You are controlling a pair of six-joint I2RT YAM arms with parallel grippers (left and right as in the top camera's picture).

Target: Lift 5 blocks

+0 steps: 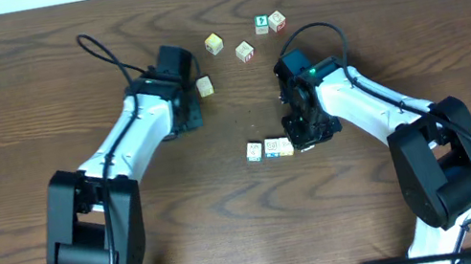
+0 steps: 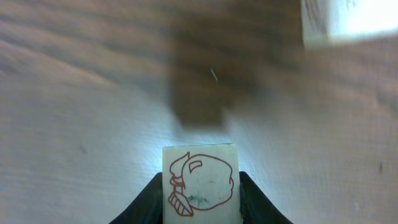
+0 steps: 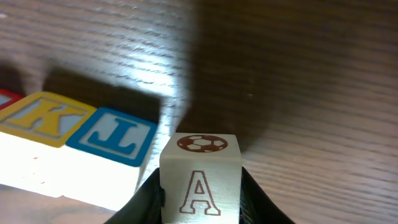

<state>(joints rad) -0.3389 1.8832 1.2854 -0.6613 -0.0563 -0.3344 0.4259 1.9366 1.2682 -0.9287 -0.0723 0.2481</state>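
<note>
Worktop point(image 1: 34, 90) carries eight loose cubes, counted from overhead. Two more sit in the pincers and are hidden in that view.

Left pincer point(image 2: 200, 186) is closed on the drawing block point(image 2: 200, 171), which has a white face with a red line sketch and one black finger on each side. A square shadow lies on the wood ahead of it. One cream cube point(image 1: 204, 86) rests just beside this pincer on its right and is blurred in the wrist view.

Right pincer point(image 3: 200, 190) is closed on the A block point(image 3: 200, 177), which has a brown football on top and an outlined A on the near face. To this pincer's left runs a row of three. The L block point(image 3: 118, 138), in blue, is nearest, just beside the A block. The K block point(image 3: 43, 118), in yellow, touches the L block. The red-edged block point(image 1: 254, 151) lies a little apart.

Beyond both pincers, well apart from them, sit four more:
- the first far block point(image 1: 214, 44)
- the second far block point(image 1: 245, 51)
- the green cube point(image 1: 262, 23)
- the last far block point(image 1: 277, 20), just beside the green cube
</note>
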